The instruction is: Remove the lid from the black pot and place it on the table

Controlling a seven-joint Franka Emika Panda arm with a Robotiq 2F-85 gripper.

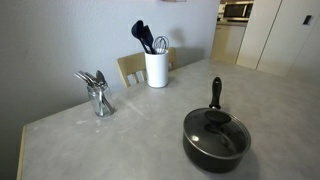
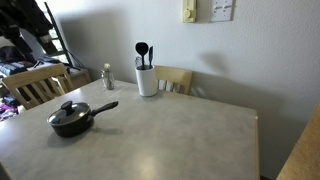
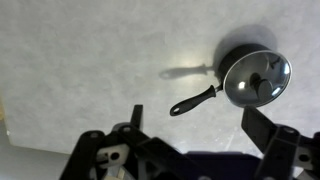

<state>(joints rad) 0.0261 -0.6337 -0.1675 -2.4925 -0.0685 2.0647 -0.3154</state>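
A: Item 1, lid (image 1: 218, 132): seated on black pot (image 1: 200, 156); broad bare table (image 2: 180, 130) alongside.
B: Gripper (image 3: 198, 122)?
A: Above, well apart from pot; jaws wide, holding nothing.
B: Surface, rm?
A: Grey marbled top w/ wood edge; white utensil crock (image 2: 147, 82), cutlery holder (image 1: 98, 100), wooden chair (image 2: 35, 85), pale wall (image 2: 250, 60).

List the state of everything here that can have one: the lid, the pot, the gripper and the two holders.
lid: seated on the black pot, not removed.
black pot: covered, upright on the table.
gripper: open, empty, above the table.
white crock: upright, holding dark utensils.
glass holder: upright, holding cutlery.
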